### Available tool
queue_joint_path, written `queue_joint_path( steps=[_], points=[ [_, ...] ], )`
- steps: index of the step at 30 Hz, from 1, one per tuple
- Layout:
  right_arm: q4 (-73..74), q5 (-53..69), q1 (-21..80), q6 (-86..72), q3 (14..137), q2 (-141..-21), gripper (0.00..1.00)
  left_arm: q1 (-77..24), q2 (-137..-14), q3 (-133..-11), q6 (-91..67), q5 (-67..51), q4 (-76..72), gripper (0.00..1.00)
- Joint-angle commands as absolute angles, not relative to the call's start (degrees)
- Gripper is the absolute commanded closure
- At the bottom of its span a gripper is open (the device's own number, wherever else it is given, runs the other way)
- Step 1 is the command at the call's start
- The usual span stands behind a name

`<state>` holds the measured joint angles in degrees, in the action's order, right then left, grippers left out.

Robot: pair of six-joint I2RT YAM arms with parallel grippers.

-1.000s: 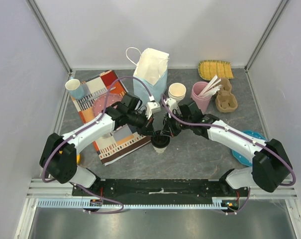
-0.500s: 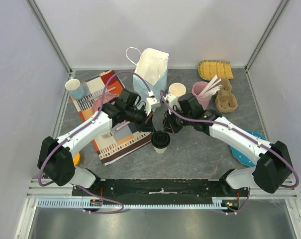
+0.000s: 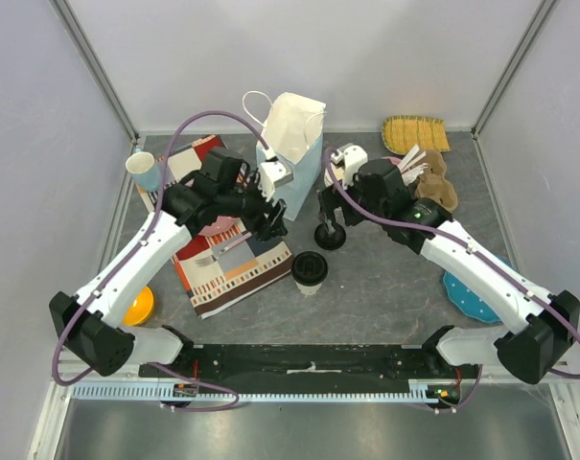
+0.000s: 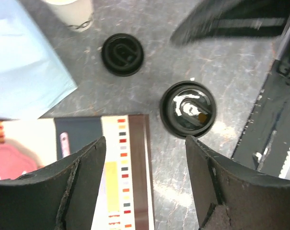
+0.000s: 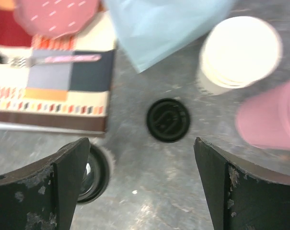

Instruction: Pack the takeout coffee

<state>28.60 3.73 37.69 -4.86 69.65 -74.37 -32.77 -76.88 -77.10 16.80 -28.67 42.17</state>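
Note:
The takeout coffee, a white paper cup with a black lid, stands alone on the grey table just right of the placemat. It also shows in the left wrist view and at the lower left of the right wrist view. A loose black lid lies behind it, between cup and bag. The light-blue paper bag stands open at the back. My left gripper is open and empty above the placemat's edge. My right gripper is open and empty above the loose lid.
A patterned placemat with a pink plate and fork lies at the left. A stack of lidless cups, a pink cup, a cardboard holder, a bamboo mat, a blue plate, a blue-banded cup and an orange bowl surround the work area.
Both grippers were close around the lidded cup a second ago. They have let go and drawn back and up towards the bag. The cup stays standing where it was.

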Motion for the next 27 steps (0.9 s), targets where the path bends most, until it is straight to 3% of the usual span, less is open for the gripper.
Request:
queue_joint_path(
  steps=[1,10,16,21,27],
  points=[
    [28.1,-17.4,37.2,-8.1,73.3,-71.6,0.02,-29.4,-74.2,-79.2,16.8,-22.3,45.1,0.25],
    [27.9,-25.5,32.1,-10.5,81.9,-72.9,0.03,-14.2,-76.7,-84.0,16.8,-23.3,53.7,0.25],
    [27.8,-24.5,18.0,-23.7,90.7,-79.8,0.15,-8.4,-80.2,-86.2,22.0,-18.2,54.4,0.25],
    [36.0,-24.3,3.6,-34.4,91.5,-82.8,0.23,-5.8,-86.0,-91.0,24.4,-19.3,58.8,0.25],
    [38.5,-28.3,-1.8,-33.5,84.7,-80.9,0.19,-5.3,-90.3,-93.1,22.7,-25.2,56.8,0.27]
  ],
)
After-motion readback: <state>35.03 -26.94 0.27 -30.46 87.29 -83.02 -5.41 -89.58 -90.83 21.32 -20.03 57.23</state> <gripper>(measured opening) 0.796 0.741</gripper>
